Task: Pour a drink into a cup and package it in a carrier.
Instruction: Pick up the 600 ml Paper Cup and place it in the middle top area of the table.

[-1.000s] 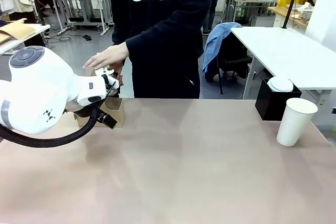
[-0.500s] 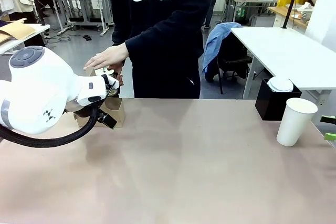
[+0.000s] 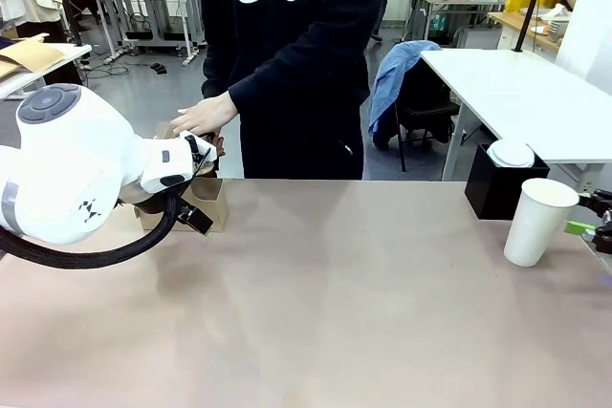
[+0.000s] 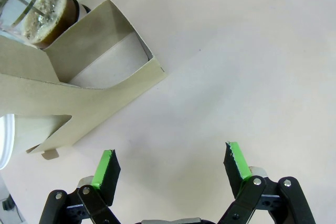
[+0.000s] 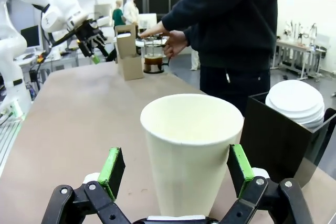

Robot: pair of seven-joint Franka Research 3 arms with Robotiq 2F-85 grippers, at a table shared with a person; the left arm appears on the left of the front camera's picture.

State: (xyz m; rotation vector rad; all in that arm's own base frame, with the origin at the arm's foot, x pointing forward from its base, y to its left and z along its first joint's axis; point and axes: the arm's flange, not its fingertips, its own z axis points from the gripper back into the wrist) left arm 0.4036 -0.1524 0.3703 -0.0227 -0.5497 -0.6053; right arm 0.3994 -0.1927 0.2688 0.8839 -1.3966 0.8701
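The white paper cup (image 3: 538,222) stands open-topped at the table's right end. My right gripper (image 3: 595,217) comes in from the right edge, open. In the right wrist view the cup (image 5: 191,150) stands between the open right gripper's (image 5: 176,170) green pads, not touched. The brown cardboard carrier (image 3: 206,200) sits at the far left, and my left gripper (image 4: 170,163) hangs open over bare table beside the carrier (image 4: 79,77). The French press (image 4: 44,14) with the brown drink stands just behind it. A person's hand (image 3: 206,114) rests on top of the press (image 5: 153,62).
A black box (image 3: 497,188) topped with white lids (image 3: 511,153) stands just behind the cup. The big white left arm (image 3: 67,164) covers the table's left end. The person stands at the far edge, left of centre. A white side table (image 3: 521,93) lies beyond on the right.
My right gripper has come into the front view from the right edge and closed in on the cup. The person's hand has shifted slightly right and lower over the press. The left arm is still.
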